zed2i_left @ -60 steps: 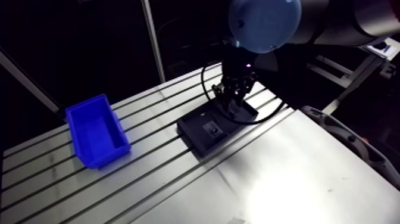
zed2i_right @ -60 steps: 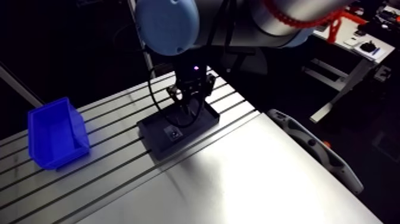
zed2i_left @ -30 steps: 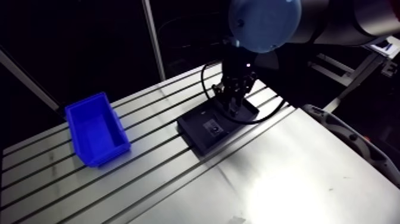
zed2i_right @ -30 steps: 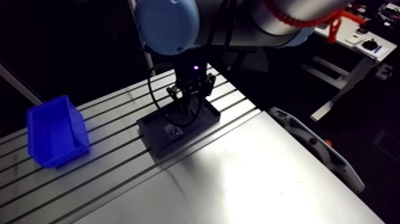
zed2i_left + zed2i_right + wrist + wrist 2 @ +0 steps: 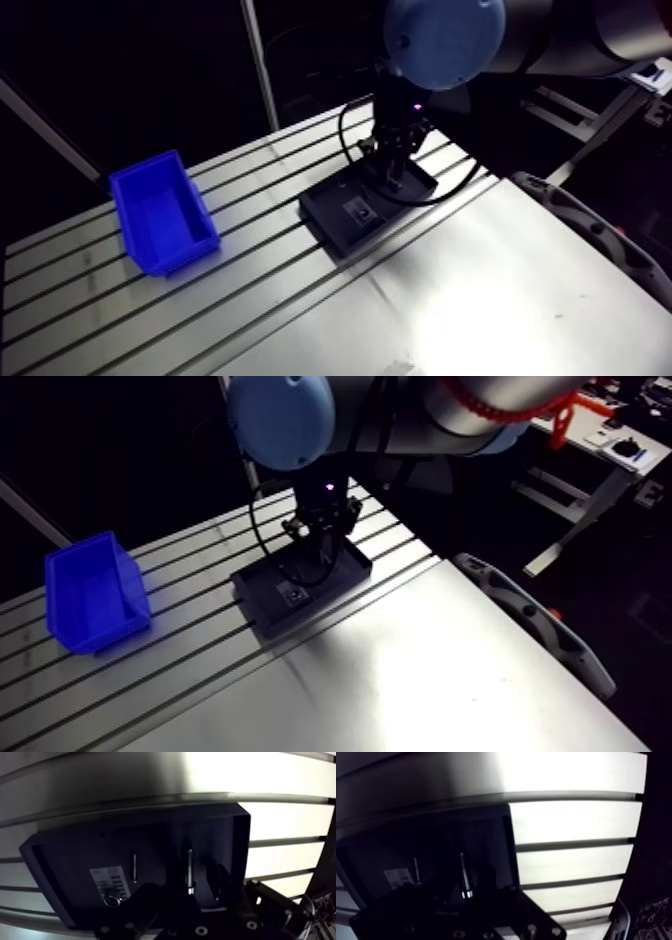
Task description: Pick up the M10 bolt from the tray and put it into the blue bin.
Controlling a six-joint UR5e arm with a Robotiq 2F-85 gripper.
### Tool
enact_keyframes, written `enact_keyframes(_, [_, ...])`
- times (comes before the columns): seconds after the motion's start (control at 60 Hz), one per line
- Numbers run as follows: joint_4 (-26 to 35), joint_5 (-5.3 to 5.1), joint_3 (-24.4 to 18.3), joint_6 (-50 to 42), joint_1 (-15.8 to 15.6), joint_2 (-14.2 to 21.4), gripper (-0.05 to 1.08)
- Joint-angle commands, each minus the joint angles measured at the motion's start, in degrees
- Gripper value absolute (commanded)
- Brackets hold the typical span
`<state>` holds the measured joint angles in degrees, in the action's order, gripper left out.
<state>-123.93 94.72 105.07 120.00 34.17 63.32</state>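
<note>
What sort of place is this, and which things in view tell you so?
Probably a robotics lab or workshop bench: a robot arm reaches over a slotted metal table holding a blue bin and a black tray of parts.

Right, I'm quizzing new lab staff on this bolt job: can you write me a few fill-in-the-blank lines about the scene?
1. The bin is ___ in colour.
2. The hand hangs over the ___ tray.
3. The bolt lies in the ___, not the bin.
Missing words: blue; black; tray.
</note>
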Motion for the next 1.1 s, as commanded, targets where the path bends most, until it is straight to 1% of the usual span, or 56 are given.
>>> enact_keyframes(0.017, [-0.22, -0.02, 0.01, 0.02, -0.14, -0.18, 0.63])
enact_keyframes(0.2, [-0.22, -0.02, 0.01, 0.11, -0.15, -0.09, 0.66])
enact_keyframes(0.25, [-0.23, -0.02, 0.01, 0.11, -0.15, -0.09, 0.69])
enact_keyframes(0.367, [-0.22, -0.02, 0.01, 0.11, -0.15, -0.01, 0.71])
enact_keyframes(0.667, [-0.22, -0.02, 0.01, 0.19, -0.15, -0.09, 0.72])
enact_keyframes(0.75, [-0.22, 0.06, 0.01, 0.28, -0.15, -0.09, 0.75])
enact_keyframes(1.1, [-0.23, 0.07, 0.01, 0.46, -0.15, -0.09, 0.75])
